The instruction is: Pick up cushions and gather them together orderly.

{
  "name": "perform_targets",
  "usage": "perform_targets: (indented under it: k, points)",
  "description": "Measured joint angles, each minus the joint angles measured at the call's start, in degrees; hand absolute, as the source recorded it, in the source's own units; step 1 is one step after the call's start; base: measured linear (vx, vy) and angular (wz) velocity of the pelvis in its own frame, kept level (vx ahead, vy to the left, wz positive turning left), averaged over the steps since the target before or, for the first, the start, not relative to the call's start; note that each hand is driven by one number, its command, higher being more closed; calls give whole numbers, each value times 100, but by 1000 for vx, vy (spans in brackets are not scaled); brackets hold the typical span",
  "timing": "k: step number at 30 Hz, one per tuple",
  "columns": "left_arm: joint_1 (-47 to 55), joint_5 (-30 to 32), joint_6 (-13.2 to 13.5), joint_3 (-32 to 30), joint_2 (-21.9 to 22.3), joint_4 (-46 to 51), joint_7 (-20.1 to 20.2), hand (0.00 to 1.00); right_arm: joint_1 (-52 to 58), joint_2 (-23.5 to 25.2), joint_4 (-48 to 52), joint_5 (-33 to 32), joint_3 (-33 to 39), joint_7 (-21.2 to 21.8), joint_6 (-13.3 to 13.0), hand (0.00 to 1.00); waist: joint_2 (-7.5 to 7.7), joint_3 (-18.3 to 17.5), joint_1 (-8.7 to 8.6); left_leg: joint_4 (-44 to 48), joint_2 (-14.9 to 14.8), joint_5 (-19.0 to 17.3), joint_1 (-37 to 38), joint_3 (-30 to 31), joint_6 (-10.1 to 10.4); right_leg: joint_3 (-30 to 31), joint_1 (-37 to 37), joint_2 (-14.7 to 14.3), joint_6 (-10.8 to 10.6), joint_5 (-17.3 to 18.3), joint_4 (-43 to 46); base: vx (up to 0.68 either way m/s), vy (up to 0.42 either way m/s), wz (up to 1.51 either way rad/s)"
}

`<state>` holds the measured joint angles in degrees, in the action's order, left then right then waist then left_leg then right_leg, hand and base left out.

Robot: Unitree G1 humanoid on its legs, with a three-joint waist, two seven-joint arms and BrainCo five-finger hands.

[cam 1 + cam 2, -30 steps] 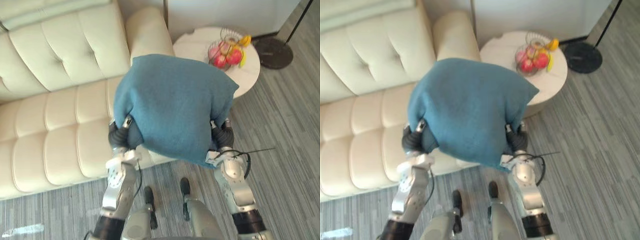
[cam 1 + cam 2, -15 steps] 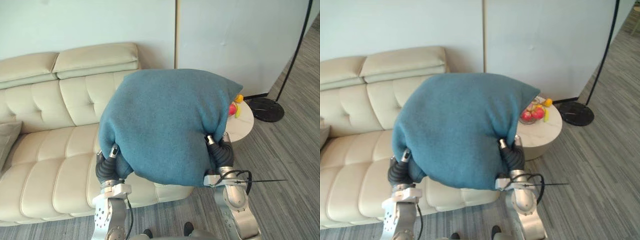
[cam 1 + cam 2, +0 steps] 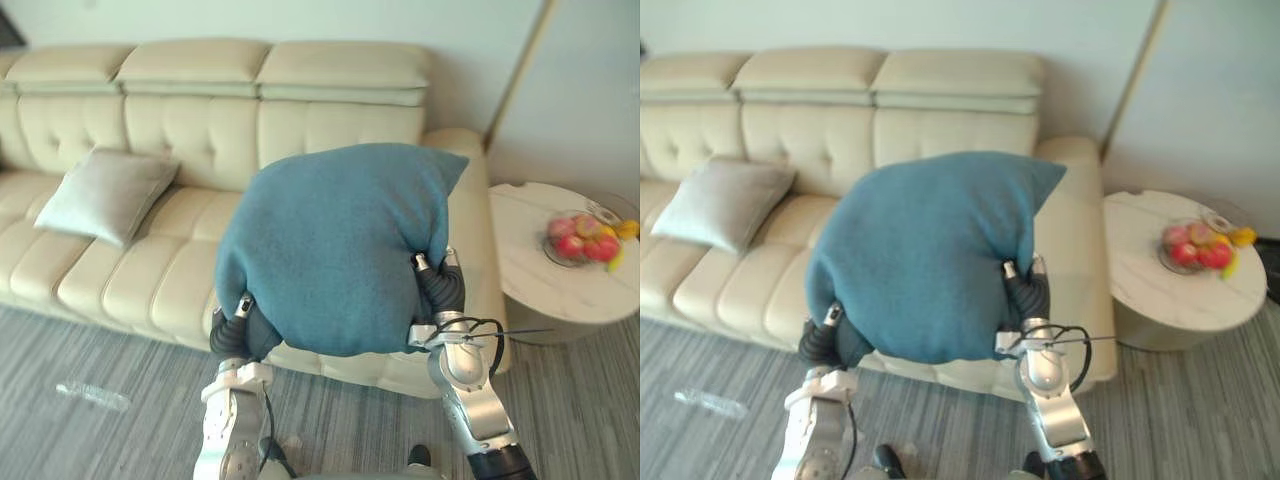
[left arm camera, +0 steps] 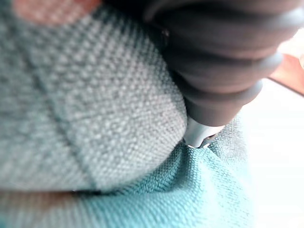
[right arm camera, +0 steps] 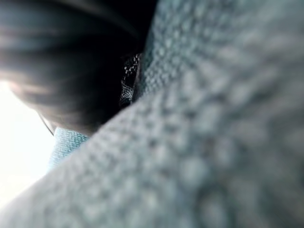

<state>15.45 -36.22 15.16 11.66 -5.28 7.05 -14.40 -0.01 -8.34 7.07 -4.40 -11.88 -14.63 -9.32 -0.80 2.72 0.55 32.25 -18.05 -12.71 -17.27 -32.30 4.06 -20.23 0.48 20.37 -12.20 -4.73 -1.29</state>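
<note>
A big teal-blue cushion (image 3: pixel 335 245) is held up in front of me, above the sofa's front edge, between my two hands. My left hand (image 3: pixel 238 332) is tucked under its lower left side, with a silver fingertip showing above the dark ribbed cover. My right hand (image 3: pixel 441 286) presses into its right side in the same way. Both wrist views look from very close at the cushion's knitted fabric (image 4: pixel 95 118) (image 5: pixel 213 142). A second, light grey cushion (image 3: pixel 105 193) leans on the seat at the left end of the cream sofa (image 3: pixel 330 85).
A round white side table (image 3: pixel 540 285) stands to the right of the sofa, with a wire bowl of fruit (image 3: pixel 585 238) on it. Grey striped floor (image 3: pixel 90 380) runs along the sofa's front.
The whole picture has swung to the left, bringing the grey cushion and more of the sofa into view. The blue cushion stays held between both hands.
</note>
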Motion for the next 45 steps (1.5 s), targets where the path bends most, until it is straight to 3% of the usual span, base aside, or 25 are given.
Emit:
perform_targets:
  k: [1, 2, 3, 4, 5, 6, 7, 8, 11, 12, 13, 16, 18, 20, 21, 23, 25, 27, 28, 29, 30, 32, 38, 40, 45]
  points:
    - [-12, -2, -46, 1, 25, -32, 0, 100, -3, 6, -75, 6, 0, 3, 30, 100, -20, -21, 40, 314, 121, -372, -71, -34, -129, 5, -136, 274, -110, -66, 362, 114, 479, 2]
    - [-41, 0, -56, 10, 29, -39, 1, 100, -1, -2, -168, 2, 37, 2, 35, 100, -29, -15, -3, 319, 296, -498, -72, -87, -288, -35, -485, 586, 5, -107, 1056, 111, 492, 8]
    - [-54, 1, -60, 17, 29, -41, 2, 100, -4, -17, -194, -1, 47, 0, 38, 100, -64, 4, -21, 307, 345, -524, -59, -92, -337, -46, -633, 672, 221, -125, 1351, 118, 513, 23]
    - [-102, 17, -95, 32, 16, -49, 2, 100, -8, -62, -328, -8, 64, -1, 42, 100, -176, 97, -62, 214, 451, -597, 46, 4, -471, 447, -1250, 651, 1129, 146, 2538, 143, 470, 34]
    - [-116, 30, -116, 31, -88, -82, 2, 100, 7, -37, -482, -10, 77, 0, 98, 100, -205, 129, -155, -15, 486, -589, 218, 92, -493, 1226, -1623, 80, 830, 787, 3483, 163, 420, 40]
    - [-121, 33, -121, 30, -127, -100, 2, 100, 9, -16, -515, -10, 82, 0, 102, 100, -207, 133, -186, -112, 520, -574, 282, 125, -501, 1368, -1691, -144, 724, 957, 3661, 256, 370, 55]
    - [-123, 74, -170, 30, -256, -110, 8, 100, 8, 63, -564, -20, 101, 16, 101, 100, -118, 190, -226, -592, 787, -452, 615, 149, -503, 1445, -1808, -633, 695, 1363, 3782, 280, 275, 45]
    - [-129, 129, -177, 29, -325, -111, 13, 100, -10, 59, -563, -21, 111, 39, 89, 100, 0, 199, -232, -990, 1072, -369, 878, 117, -522, 1248, -1895, -924, 829, 1566, 3551, 237, 221, 38]
    - [-180, 184, -174, 25, -299, -114, 14, 100, -94, 49, -563, -29, 115, 44, 66, 100, 32, 233, -238, -1348, 1316, -361, 1180, 92, -518, 909, -2100, -1484, 1017, 1627, 2828, 217, 86, 14]
    - [-225, 246, -175, 24, -305, -115, 14, 100, -138, 49, -563, -29, 131, 44, 64, 100, -23, 266, -249, -1473, 1396, -361, 1299, 113, -518, 823, -2157, -1718, 1204, 1339, 2265, 309, 80, 34]
    - [-268, 268, -188, 55, -249, -164, 17, 100, -105, 5, -563, -30, 210, 45, 67, 100, -120, 257, -335, -1545, 1485, -365, 1387, 329, -510, 810, -2020, -1798, 1624, 881, 2021, 368, 94, 34]
    - [-357, 295, -200, 139, -231, -272, 95, 100, -83, -80, -545, -36, 269, 48, 68, 100, -210, 246, -326, -1553, 1426, -275, 1446, 537, -356, 731, -1806, -1834, 1643, 939, 1847, 327, 41, 20]
    - [-376, 289, -292, 287, -170, -360, 118, 100, 276, -80, -235, -56, 403, 48, 118, 100, -210, 249, -326, -546, 1157, -150, 1363, 596, -193, 610, -1267, -1856, 1658, 959, 1609, 314, 3, 32]
    - [-293, 249, -331, 344, -117, -353, 204, 100, 676, -75, 344, -49, 447, 48, 152, 100, -197, 260, -320, 1018, 770, 382, 986, 608, -411, 620, -694, -1861, 1667, 986, 1316, 303, 58, 2]
    - [-204, 239, -331, 401, -90, -283, 258, 100, 915, -66, 839, -19, 453, 47, 142, 100, -173, 265, -174, 1736, 460, 283, 691, 592, -603, 824, -365, -1845, 1632, 1009, 1139, 339, 180, -60]
    - [-168, 239, -324, 459, -71, -98, 329, 100, 962, -54, 1274, -9, 512, 45, 72, 100, -178, 260, -107, 1924, 309, 2, 298, 862, -561, 1149, -238, -1812, 1579, 1096, 1019, 311, 223, -76]
    - [-232, 244, -298, 478, -44, 25, 342, 100, 883, 17, 1404, -7, 575, 6, -47, 100, -103, 300, -48, 923, 425, -278, -46, 1530, -344, 1711, -236, -1643, 1391, 1209, 1075, 193, 276, -93]
    - [-234, 250, -294, 478, -36, 26, 343, 100, 855, 98, 1379, -3, 595, 2, -47, 100, -89, 305, -21, -303, 679, -168, 156, 2152, -203, 2069, -266, -1563, 1229, 1305, 1227, 134, 317, -119]
    - [-166, 252, -267, 476, -26, 22, 343, 100, 832, 117, 1263, -2, 584, 2, -53, 100, -224, 240, 43, -1578, 816, 566, 594, 2944, 407, 2542, -346, -1621, 889, 1503, 1386, 134, 433, -160]
    - [-92, 254, -288, 452, -120, -27, 340, 100, 866, 249, 954, -1, 550, 3, -65, 100, -39, 170, -4, -1539, 1007, 486, 751, 2819, 389, 2840, -355, -1468, 758, 1520, 1387, 154, 411, -134]
    - [-72, 259, -289, 453, -120, -16, 341, 100, 890, 325, 889, -1, 551, 2, -65, 100, 1, 151, -47, -1488, 1096, 441, 749, 2807, 340, 2902, -375, -1437, 733, 1460, 1385, 146, 346, -83]
    - [-27, 346, -289, 452, -143, 16, 341, 100, 946, 386, 752, -3, 555, 20, -18, 100, 229, 101, -95, -1293, 1187, 283, 738, 2449, 219, 3202, -536, -1241, 578, 1274, 1294, 137, 298, -84]
    - [103, 364, -292, 457, -254, 17, 345, 100, 921, 367, 632, 205, 551, 159, -8, 100, 294, 51, -95, -1652, 1342, 309, 853, 2158, 169, 3520, -809, -1141, 504, 1017, 1027, 21, 80, -55]
    - [109, 369, -293, 441, -257, 16, 343, 100, 709, 353, 146, 207, 554, 159, -12, 100, 289, 22, -94, -1871, 1327, 343, 948, 1997, 122, 3723, -899, -1168, 451, 900, 786, -27, -55, -62]
    - [60, 582, -298, 195, -232, 16, 320, 100, 247, 264, -634, 214, 474, 158, 83, 100, 206, -46, -65, -2153, 1234, 375, 835, 1716, 85, 4085, -1284, -1354, 604, 332, 295, -54, -46, -79]
